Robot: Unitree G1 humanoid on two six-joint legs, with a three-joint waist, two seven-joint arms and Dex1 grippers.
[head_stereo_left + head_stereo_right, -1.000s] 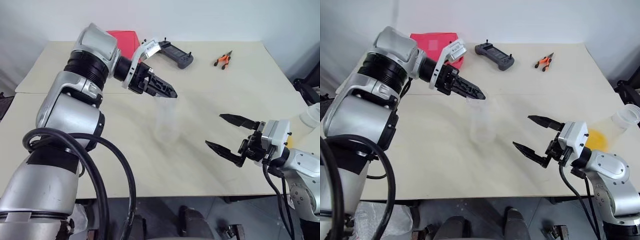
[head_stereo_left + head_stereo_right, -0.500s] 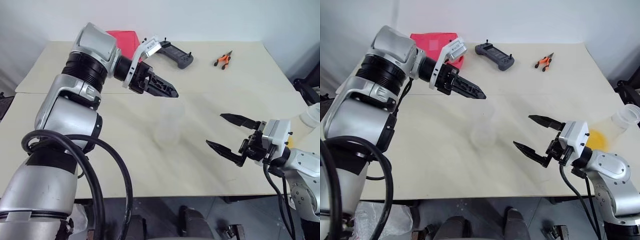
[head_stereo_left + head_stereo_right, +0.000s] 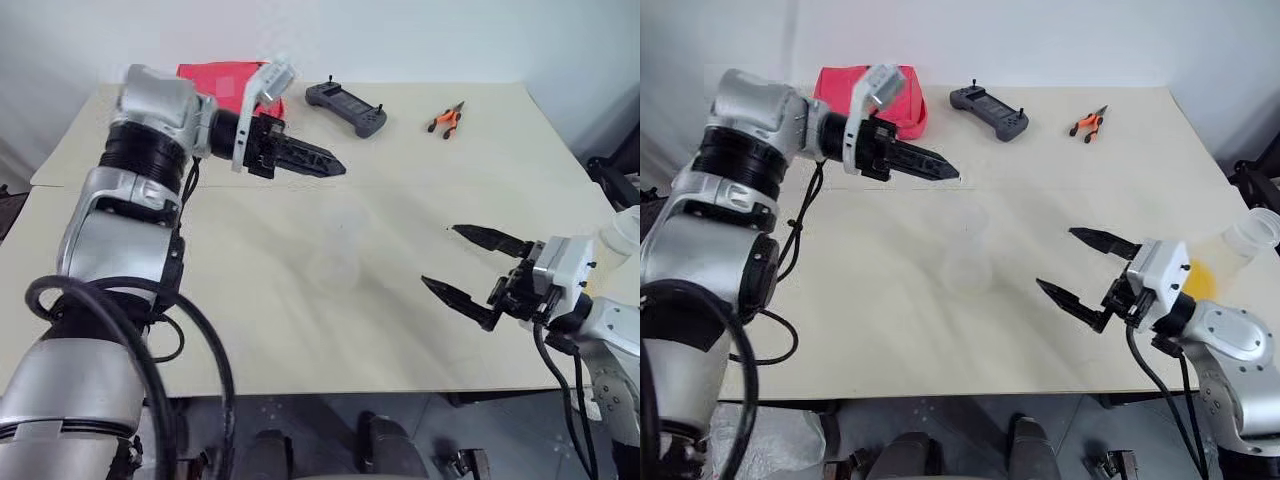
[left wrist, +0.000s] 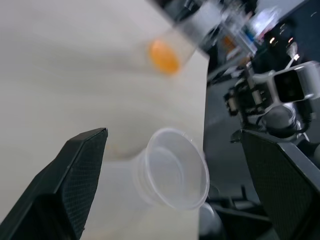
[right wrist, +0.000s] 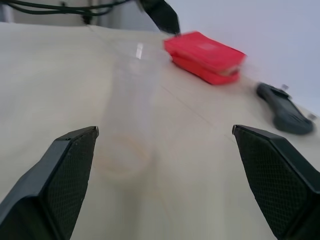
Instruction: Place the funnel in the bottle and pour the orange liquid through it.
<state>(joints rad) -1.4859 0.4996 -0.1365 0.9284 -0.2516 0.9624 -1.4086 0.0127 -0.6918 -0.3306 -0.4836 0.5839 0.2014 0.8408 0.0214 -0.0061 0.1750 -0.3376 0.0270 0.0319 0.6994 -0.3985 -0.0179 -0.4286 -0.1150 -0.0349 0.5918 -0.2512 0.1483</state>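
The clear bottle (image 3: 335, 255) stands mid-table, faint against the tabletop. In the left wrist view the funnel (image 4: 176, 169) shows its wide round rim on top of the bottle's neck. My left gripper (image 3: 328, 164) hovers open behind and to the left of the bottle, clear of it, holding nothing. To the bottle's right, my right gripper (image 3: 1056, 258) hangs open and empty, pointing at the bottle (image 5: 131, 100). The orange liquid (image 3: 1193, 275) lies in a larger clear container (image 3: 1248, 238) at the table's right edge, also seen as an orange patch of liquid (image 4: 164, 54).
A red box (image 3: 232, 80) sits at the back left, just behind my left gripper. A black controller (image 3: 347, 105) and orange-handled pliers (image 3: 447, 118) lie along the back of the table (image 3: 250, 330).
My left gripper has drawn back and to the left, away from the top of the bottle where it hovered. The right gripper has stayed open in nearly the same place.
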